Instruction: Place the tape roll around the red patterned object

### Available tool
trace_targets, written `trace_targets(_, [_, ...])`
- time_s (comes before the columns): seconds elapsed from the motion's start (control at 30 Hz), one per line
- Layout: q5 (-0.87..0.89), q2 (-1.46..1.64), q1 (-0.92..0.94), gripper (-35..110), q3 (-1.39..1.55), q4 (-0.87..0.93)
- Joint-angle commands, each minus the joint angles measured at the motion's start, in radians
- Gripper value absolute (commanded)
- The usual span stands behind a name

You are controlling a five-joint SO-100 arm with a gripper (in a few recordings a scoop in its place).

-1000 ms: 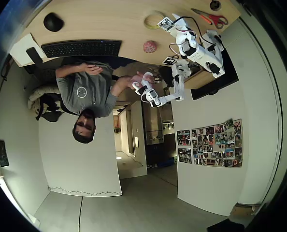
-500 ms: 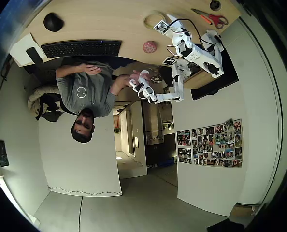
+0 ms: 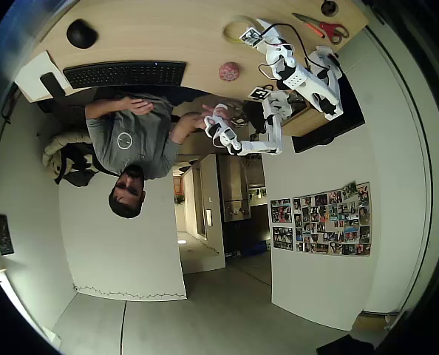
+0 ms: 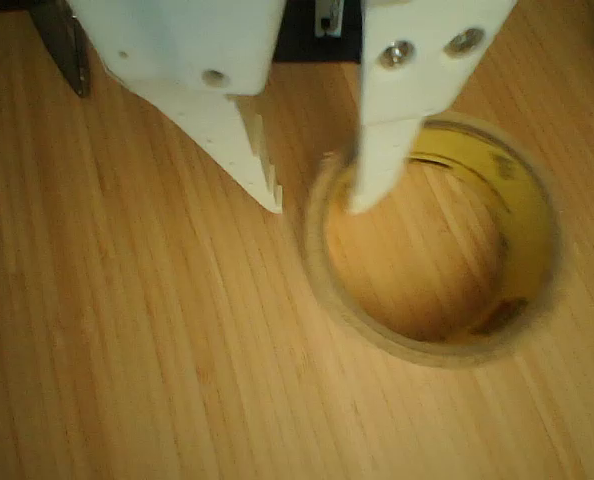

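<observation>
Shifted slightly, gripper (image 4: 317, 205) straddles tape roll (image 4: 437, 340) rim (fingers parted, not clamped).

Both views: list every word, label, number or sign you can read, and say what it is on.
No text can be read.
Square black-and-white marker on the arm's base: a code pattern, no letters.
Similar marker near the gripper: too small to read.
Round emblem on the person's shirt: too small to read.
Picture collage on the wall: too small to read.
Keyboard keys: too small to read.
Tape roll: no print visible.
</observation>
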Motion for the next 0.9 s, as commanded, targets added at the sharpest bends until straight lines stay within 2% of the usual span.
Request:
trace_targets(0.0, [0.002,0.066,0.003,0,0.012,0.011])
trace_targets(0.2, [-0.012,0.094,-0.002,0,-0.147,0.201])
trace_targets(0.37, [-0.023,0.095,-0.043,0,-0.442,0.456])
trace_targets(0.47, [-0.023,0.127,-0.097,0,-0.552,0.546])
trace_targets(0.7, [-0.014,0.138,-0.347,0,-0.606,0.554])
trace_targets(0.87, [-0.034,0.106,-0.528,0,-0.560,0.422])
